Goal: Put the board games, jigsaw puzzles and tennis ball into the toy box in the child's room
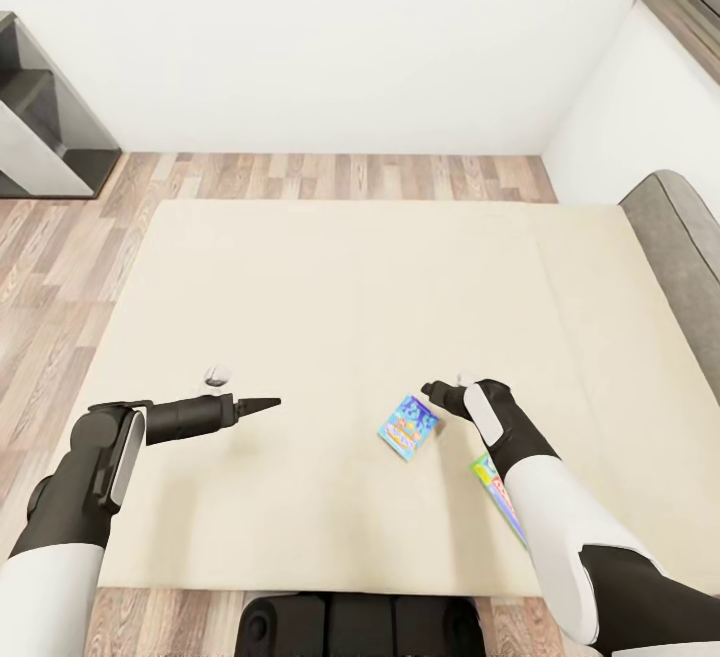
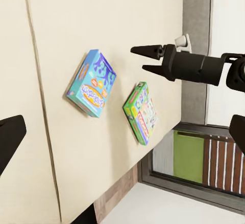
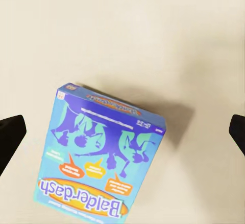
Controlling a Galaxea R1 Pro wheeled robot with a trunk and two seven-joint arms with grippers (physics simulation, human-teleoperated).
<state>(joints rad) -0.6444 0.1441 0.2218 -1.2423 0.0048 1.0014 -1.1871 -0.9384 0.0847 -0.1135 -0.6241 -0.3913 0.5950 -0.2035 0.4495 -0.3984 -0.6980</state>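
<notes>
Two board games lie on the bed's beige mattress (image 1: 330,297). The blue "Balderdash" box (image 1: 410,427) (image 2: 92,83) (image 3: 99,157) lies flat near the front edge. My right gripper (image 1: 436,394) (image 2: 145,59) (image 3: 123,134) hovers open just above and beside it, touching nothing. The green-edged box (image 1: 494,493) (image 2: 141,112) lies a little further right, partly hidden under my right forearm. Off to the left, my left gripper (image 1: 262,404) hangs over bare mattress, pointing toward the boxes. It is open, with a fingertip (image 2: 10,141) showing at each side of the left wrist view.
A grey headboard (image 1: 685,247) bounds the bed on the right. Wood-plank floor (image 1: 300,177) runs behind and to the left of the bed. A dark shelf unit (image 1: 40,117) stands at the far left against the white wall. My base (image 1: 350,627) sits at the bed's front edge.
</notes>
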